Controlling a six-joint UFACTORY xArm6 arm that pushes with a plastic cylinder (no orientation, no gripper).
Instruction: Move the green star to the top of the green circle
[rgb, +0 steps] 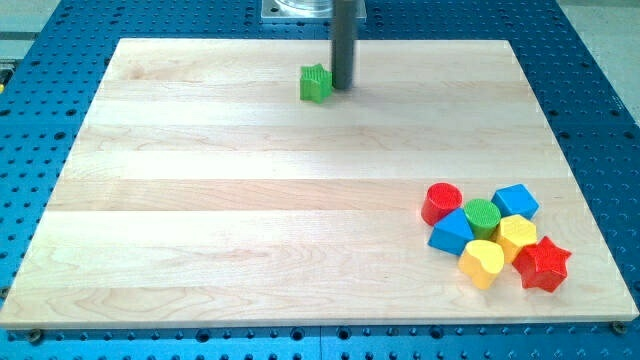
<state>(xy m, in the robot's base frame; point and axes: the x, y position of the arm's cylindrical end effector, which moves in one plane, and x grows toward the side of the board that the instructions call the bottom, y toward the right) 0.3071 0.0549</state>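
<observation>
Camera view: tool tip (342, 86) touches green star's (315, 84) right side.

No readable text, labels, brands or numbers showed anywhere in the camera view. The worktop (250, 230) was plain wood with no markings. The blocks carried no print either.

Board (250, 200): pale wood, visible grain, smooth satin finish. Rod above my tip (342, 86): dark, matt. Green star (315, 83), touching my tip's right: ribbed, matt plastic look. Surrounding base (40, 120): blue, perforated.
</observation>
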